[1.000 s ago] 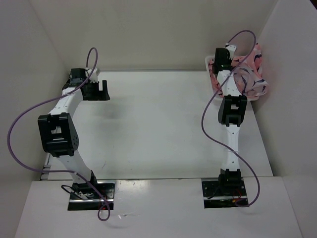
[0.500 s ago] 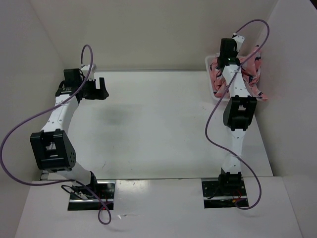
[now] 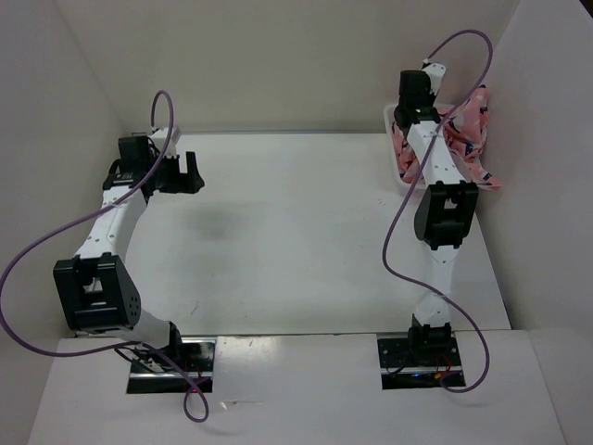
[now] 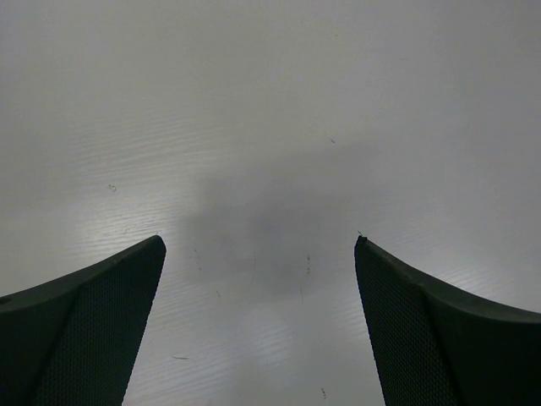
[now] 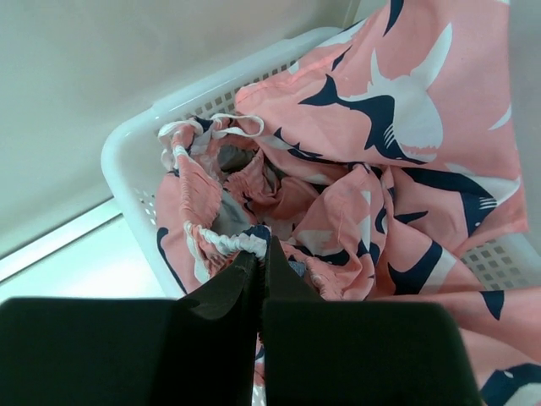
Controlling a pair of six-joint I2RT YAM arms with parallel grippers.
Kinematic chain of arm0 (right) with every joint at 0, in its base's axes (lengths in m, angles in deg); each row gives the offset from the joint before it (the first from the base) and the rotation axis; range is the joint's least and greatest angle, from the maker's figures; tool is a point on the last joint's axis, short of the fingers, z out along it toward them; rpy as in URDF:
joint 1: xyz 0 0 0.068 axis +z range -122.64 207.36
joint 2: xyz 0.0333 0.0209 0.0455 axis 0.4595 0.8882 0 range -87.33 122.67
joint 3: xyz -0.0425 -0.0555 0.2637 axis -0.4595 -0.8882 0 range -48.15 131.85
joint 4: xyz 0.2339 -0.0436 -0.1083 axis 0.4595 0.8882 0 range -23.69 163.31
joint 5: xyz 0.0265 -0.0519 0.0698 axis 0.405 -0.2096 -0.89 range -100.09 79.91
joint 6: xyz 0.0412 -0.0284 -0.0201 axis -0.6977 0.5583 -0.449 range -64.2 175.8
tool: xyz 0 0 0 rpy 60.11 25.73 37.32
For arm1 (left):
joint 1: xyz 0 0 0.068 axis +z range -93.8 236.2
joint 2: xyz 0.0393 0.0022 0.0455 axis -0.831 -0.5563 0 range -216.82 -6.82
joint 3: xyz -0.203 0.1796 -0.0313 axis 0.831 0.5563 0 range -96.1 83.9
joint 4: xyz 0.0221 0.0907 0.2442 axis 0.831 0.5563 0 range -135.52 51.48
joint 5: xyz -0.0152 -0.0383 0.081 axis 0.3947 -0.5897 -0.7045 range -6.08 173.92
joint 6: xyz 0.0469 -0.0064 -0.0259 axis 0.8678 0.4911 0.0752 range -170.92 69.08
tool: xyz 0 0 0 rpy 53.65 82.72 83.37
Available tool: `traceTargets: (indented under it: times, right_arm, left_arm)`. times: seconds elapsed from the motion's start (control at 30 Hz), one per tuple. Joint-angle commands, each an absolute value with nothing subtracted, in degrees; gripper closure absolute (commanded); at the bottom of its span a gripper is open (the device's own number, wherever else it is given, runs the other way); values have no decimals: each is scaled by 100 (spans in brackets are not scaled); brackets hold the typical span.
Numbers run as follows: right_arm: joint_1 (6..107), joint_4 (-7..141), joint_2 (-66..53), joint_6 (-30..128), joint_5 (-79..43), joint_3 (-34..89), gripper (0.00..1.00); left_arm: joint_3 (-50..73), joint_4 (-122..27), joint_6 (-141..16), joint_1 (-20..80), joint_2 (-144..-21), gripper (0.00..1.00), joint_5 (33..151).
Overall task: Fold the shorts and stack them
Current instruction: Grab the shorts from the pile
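White tabletop (image 3: 296, 232) lies under the left hand (image 4: 260, 241), fingers spread wide, well apart from the shorts (image 5: 372, 169). The nearer right hand (image 5: 260, 254) pinches their waistband; they heap ahead and rightward in the basket (image 5: 127, 161).

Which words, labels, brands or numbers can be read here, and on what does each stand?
None can be read.
The salmon-pink fabric shorts bear only navy and white shark shapes, no letters.
The white plastic mesh basket and the white table show no marking.
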State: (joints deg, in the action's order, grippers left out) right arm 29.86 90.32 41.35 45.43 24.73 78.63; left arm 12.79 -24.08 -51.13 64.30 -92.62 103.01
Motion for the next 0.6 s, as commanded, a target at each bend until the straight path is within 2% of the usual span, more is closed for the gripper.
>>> traceTargets:
  times: [0.0, 0.57]
  right_arm:
    - [3114, 8653, 3466, 4587, 2945, 7972, 100]
    - [3615, 8372, 2992, 4631, 3297, 9439, 100]
  left_arm:
    - [1280, -2653, -5092, 6411, -8996, 1, 10510]
    - [1017, -2706, -5092, 6069, -8944, 1, 10510]
